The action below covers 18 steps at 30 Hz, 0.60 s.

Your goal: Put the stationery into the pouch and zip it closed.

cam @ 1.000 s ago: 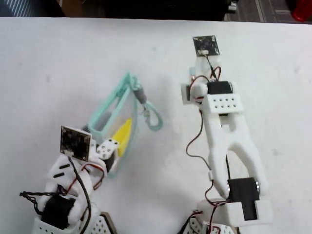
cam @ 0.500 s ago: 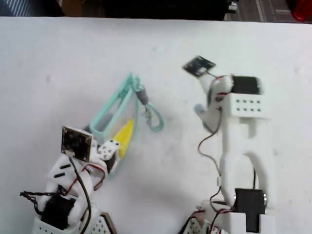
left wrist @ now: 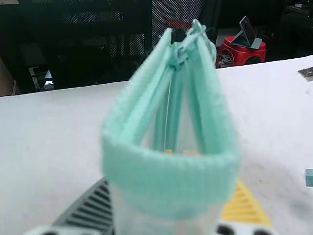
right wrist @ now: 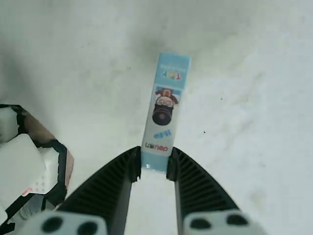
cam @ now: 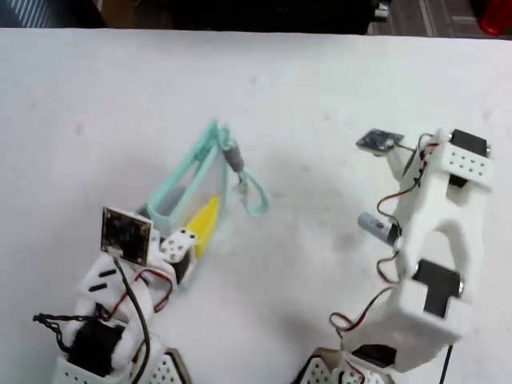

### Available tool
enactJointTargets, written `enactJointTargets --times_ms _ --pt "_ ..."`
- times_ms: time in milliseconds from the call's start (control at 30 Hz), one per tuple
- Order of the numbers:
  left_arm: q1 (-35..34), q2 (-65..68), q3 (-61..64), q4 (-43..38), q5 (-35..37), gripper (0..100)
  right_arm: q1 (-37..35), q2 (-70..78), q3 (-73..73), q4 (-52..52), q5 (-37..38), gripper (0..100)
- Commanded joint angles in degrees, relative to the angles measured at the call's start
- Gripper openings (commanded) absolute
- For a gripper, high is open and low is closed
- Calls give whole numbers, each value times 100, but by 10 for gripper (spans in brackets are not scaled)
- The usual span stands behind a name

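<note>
The right tool (right wrist: 153, 164), clamped on a pale-blue rectangular eraser (right wrist: 164, 105), has swung right, away from the mint fabric pouch (cam: 190, 184) awaiting it.

Bright, even light w/ soft shadows

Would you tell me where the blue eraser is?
The right gripper pinches the blue eraser by one end, right of the pouch in the high view.

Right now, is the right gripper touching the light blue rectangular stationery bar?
Touching. The right wrist view shows the right gripper's black fingers pressed against both sides of the stationery bar's end.
</note>
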Motion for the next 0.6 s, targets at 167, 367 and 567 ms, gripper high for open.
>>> enactJointTargets --times_ms 167,367,567 --pt "84 40 -62 35 26 212 -321 629 -422 -954 -510 144" --pt "101 40 -62 26 26 212 -374 382 -413 -1077 -554 204" --pt "75 40 -79 26 26 212 -163 -75 -229 -690 -1125 139"
